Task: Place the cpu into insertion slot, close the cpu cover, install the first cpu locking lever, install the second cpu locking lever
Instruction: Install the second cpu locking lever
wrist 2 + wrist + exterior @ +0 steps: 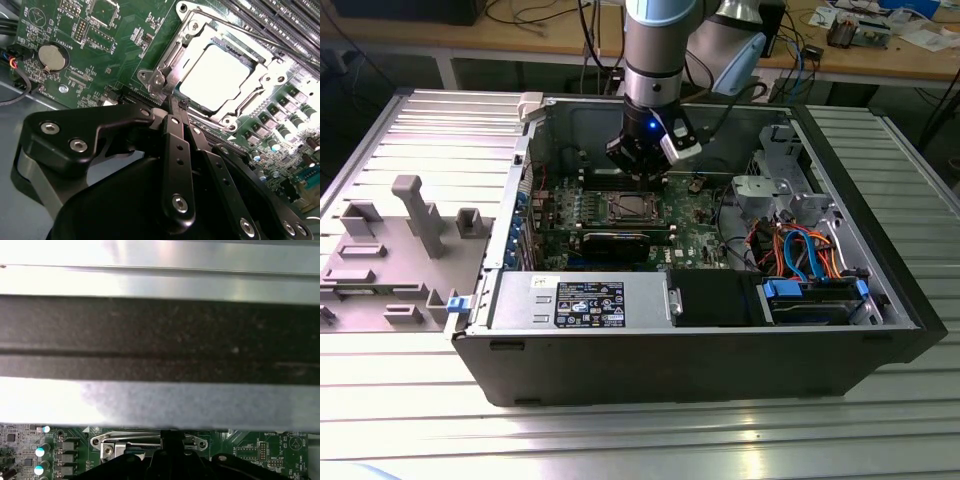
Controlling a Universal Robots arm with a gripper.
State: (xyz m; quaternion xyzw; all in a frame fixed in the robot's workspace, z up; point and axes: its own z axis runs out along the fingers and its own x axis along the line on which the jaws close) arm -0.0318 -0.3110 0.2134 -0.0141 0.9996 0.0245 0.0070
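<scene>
The cpu (215, 75), a flat square chip with a silver-grey top, lies in its slot on the green motherboard (115, 35). The cpu cover (192, 30), a silvery frame, lies flat around it. A thin lever rod (240, 27) runs along one side of the socket. My gripper (172, 102) is shut, its black fingers (176, 150) pressed together. Their tips sit just off the socket's corner bracket (157, 82). In the exterior view the gripper (642, 178) hangs over the far edge of the socket (625, 208). In the first wrist view the fingertips (170, 447) meet the socket's edge (125, 442).
The board lies inside an open black computer case (680, 350). A black card (615, 240), the power supply (580, 300) and a drive bay with blue and orange cables (800, 250) surround the socket. A coin battery (52, 57) and capacitors (285, 130) stand nearby. Grey fixtures (400, 240) sit at the exterior view's left.
</scene>
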